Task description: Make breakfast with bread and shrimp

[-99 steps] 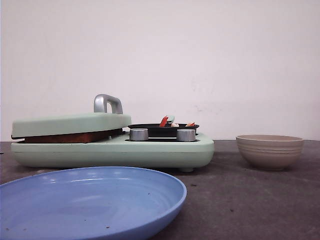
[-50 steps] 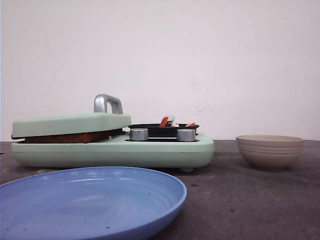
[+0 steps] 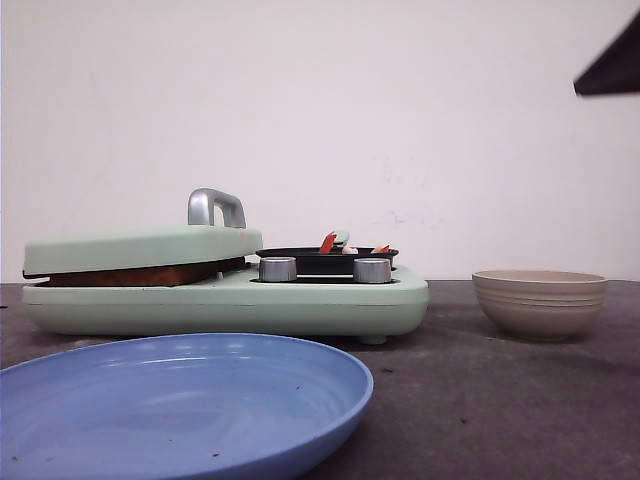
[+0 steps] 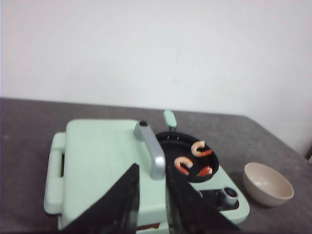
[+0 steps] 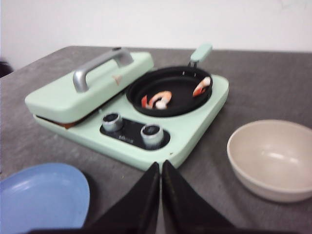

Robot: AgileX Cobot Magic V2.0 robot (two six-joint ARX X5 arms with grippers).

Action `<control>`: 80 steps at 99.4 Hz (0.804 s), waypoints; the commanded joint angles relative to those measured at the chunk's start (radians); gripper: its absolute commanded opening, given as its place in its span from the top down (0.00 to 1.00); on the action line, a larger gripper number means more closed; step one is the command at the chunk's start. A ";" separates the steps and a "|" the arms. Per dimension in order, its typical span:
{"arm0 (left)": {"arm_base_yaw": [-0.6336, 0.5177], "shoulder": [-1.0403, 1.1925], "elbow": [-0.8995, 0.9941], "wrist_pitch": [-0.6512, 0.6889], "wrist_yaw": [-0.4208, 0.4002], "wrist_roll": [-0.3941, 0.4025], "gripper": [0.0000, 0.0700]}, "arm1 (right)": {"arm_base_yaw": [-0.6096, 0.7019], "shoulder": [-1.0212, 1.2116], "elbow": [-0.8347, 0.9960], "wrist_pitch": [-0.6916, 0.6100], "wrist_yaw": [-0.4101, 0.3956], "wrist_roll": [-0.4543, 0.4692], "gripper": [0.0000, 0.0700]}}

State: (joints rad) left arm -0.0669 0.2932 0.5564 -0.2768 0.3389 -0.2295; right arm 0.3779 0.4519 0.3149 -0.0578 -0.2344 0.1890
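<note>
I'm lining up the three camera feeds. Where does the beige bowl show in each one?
Front view: beige bowl at right, on the table beside the green cooker.
Left wrist view: lower right corner.
Right wrist view: right side, large.
Shared landmark: the cooker's two silver knobs.

Even soft light, faint shadows, wrist views blurred

Dark grey table [image 3: 500, 400] bearing mint-green cooker [image 3: 230, 300], blue plate [image 3: 180, 405], beige bowl [image 3: 540, 302].
</note>
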 commanded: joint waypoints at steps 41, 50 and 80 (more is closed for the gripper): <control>-0.002 -0.240 -0.187 -0.022 -0.041 -0.055 0.99 | 0.057 -0.012 -0.009 0.027 0.003 -0.043 1.00; -0.002 -0.273 -0.186 -0.063 -0.056 -0.064 0.99 | 0.058 -0.011 -0.009 0.026 0.003 -0.037 1.00; -0.002 -0.283 -0.185 -0.177 -0.058 -0.129 0.99 | 0.058 -0.011 -0.009 -0.002 0.000 0.020 1.00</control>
State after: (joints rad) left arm -0.0677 0.0116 0.3668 -0.4561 0.2855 -0.3355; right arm 0.4313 0.4389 0.3012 -0.0769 -0.2340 0.1913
